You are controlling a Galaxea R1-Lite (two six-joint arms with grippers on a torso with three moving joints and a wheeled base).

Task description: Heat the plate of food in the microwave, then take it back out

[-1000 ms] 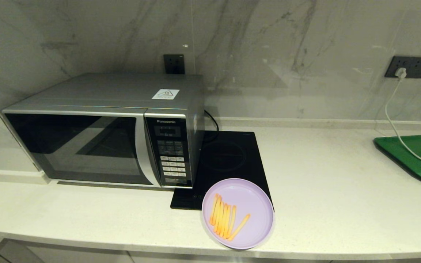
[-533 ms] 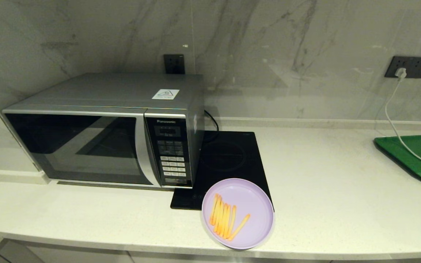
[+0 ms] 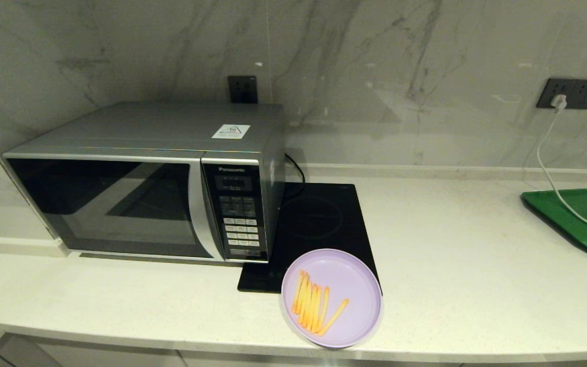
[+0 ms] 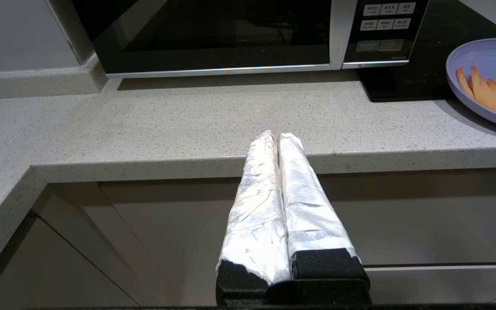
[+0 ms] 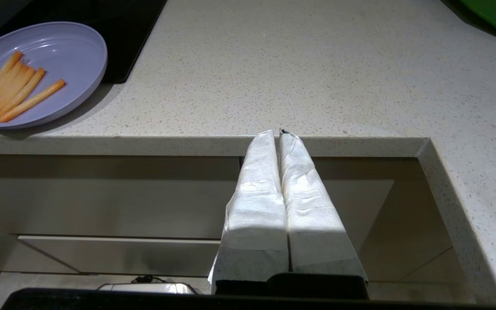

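Observation:
The lilac plate of food (image 3: 331, 297) sits at the counter's front edge, partly on the black hob, with several orange fries (image 3: 315, 306) on it. It also shows in the left wrist view as plate of food (image 4: 491, 71) and in the right wrist view as plate of food (image 5: 54, 60). The silver microwave (image 3: 145, 178) stands at the left with its dark door closed. My left gripper (image 4: 277, 137) is shut and empty, below the counter edge in front of the microwave. My right gripper (image 5: 277, 134) is shut and empty, below the counter edge to the right of the plate. Neither gripper shows in the head view.
A flat black induction hob (image 3: 316, 224) lies right of the microwave. A green tray (image 3: 581, 219) sits at the far right with a white cable (image 3: 545, 168) running from a wall socket (image 3: 568, 93). Pale cabinet fronts (image 4: 187, 224) lie under the counter.

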